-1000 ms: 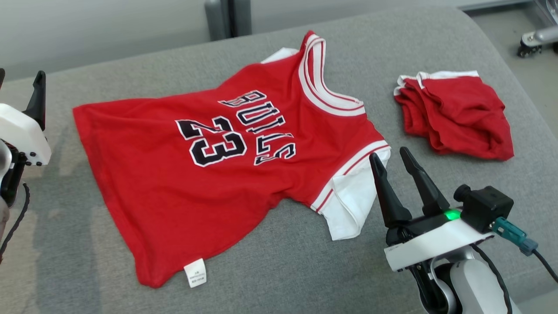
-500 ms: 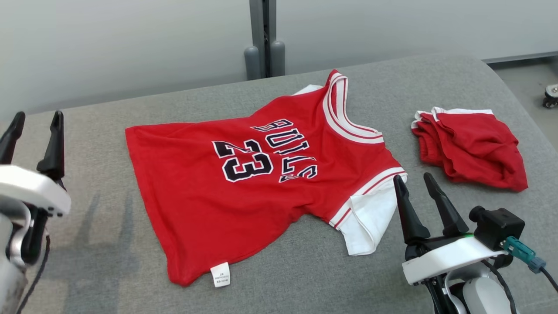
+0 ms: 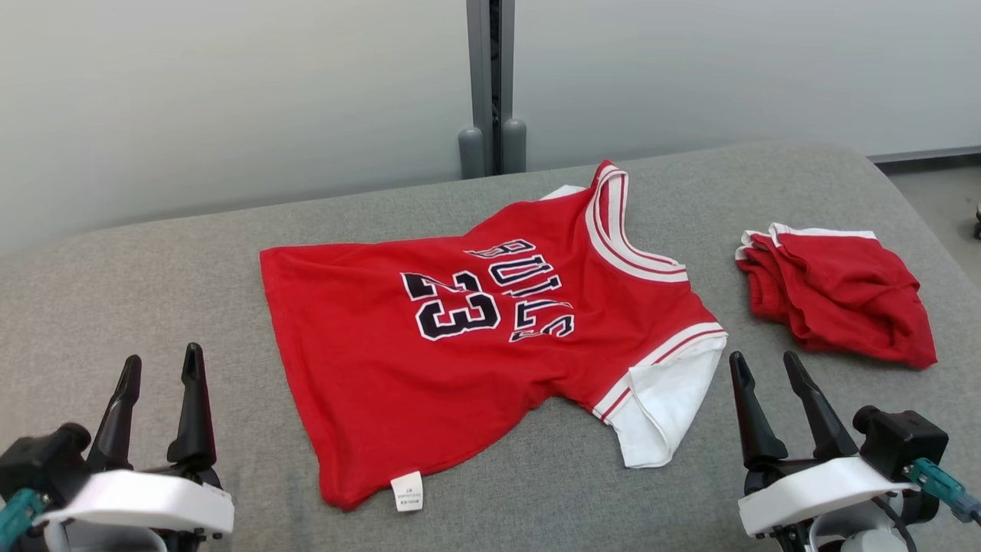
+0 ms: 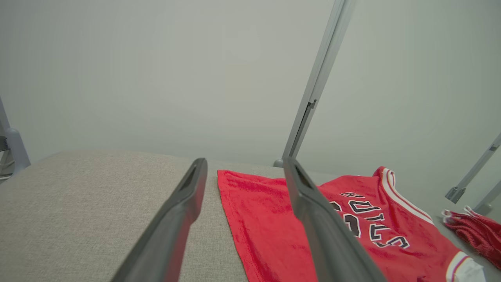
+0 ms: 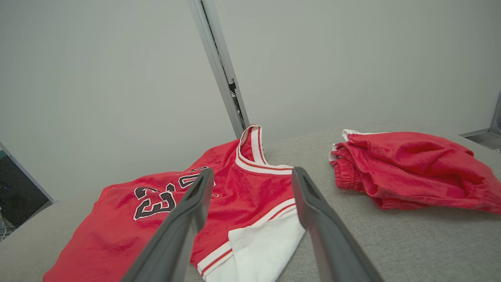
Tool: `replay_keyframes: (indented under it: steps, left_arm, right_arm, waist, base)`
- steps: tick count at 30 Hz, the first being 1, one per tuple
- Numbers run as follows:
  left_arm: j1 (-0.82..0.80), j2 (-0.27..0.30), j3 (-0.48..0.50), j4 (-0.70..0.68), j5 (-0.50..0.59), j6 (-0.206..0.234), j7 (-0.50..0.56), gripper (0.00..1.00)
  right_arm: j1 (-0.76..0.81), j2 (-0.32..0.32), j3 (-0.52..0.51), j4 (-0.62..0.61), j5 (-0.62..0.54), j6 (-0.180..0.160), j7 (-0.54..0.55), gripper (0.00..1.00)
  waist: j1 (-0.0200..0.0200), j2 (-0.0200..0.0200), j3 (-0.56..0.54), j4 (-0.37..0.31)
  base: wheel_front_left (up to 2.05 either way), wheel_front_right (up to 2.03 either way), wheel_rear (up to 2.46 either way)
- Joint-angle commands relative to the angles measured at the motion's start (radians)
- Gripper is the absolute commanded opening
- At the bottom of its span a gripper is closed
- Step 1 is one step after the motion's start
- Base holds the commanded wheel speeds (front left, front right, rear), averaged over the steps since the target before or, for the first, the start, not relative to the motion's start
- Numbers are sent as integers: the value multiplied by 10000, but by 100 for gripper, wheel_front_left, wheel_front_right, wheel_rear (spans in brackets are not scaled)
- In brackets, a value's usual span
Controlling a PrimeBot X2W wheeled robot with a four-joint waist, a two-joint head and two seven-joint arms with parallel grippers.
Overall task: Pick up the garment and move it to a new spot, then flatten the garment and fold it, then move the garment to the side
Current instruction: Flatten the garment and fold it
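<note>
So, the red jersey [image 3: 475, 345] is laid out front-up in the middle of the grey cushion [image 3: 153, 268]. It's mostly flat, with some creasing seen along the near edge. "BULLS 23" is printed on it and is read sideways from the head view. The striped neckline is pointed to about 1 o'clock and the hem is turned to 9 o'clock. A white sleeve [image 3: 667, 406] is stuck out at the jersey's 4 o'clock corner, and a small white label [image 3: 407, 491] is flipped out at the 7 o'clock corner.

The left gripper [image 3: 162, 354] is found at 8 o'clock of the jersey, well apart from the cloth. Its fingers are spread and nothing is held between them. The right gripper [image 3: 762, 356] is parked at 4 o'clock, just beside the white sleeve, and no contact with it can be made out. Its fingers are parted too, with nothing clamped. In the left wrist view the hem is framed in the gap between the fingers. In the right wrist view it's the neckline and sleeve.

A bunched-up pair of red shorts [image 3: 839, 303] is dumped at 3 o'clock of the jersey, apart from it. A grey post [image 3: 490, 77] is seen at 12 o'clock, behind the cushion.
</note>
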Motion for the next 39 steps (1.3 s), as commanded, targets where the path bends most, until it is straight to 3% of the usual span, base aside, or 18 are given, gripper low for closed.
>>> replay_keyframes:
  steps: [1,6,21,29,39]
  left_arm:
    - [422,-266,460,-559,533,247,-42,100]
    - [1188,-886,1001,-983,1657,168,-24,100]
    - [2010,-2683,1827,-47,3205,-1189,-24,100]
    - [1742,-3161,2169,240,3583,-1715,-24,100]
    - [1688,-3474,2379,550,3924,-2065,-24,100]
  right_arm:
    - [136,-52,-58,-128,-23,2,-97,100]
    - [206,-59,6,-357,-101,2,-202,100]
    - [459,-57,-87,-333,-503,2,-488,100]
    - [244,-58,-50,-186,-550,2,-393,100]
    - [164,-57,-12,-84,-571,2,-331,100]
  waist:
    - [0,-1,-171,77]
    - [0,-1,-214,120]
    - [0,-1,-292,252]
    - [0,-1,-309,198]
    - [0,-1,-338,144]
  base:
    - [0,0,0]
    - [0,0,0]
    - [0,0,0]
    - [0,0,0]
    - [0,0,0]
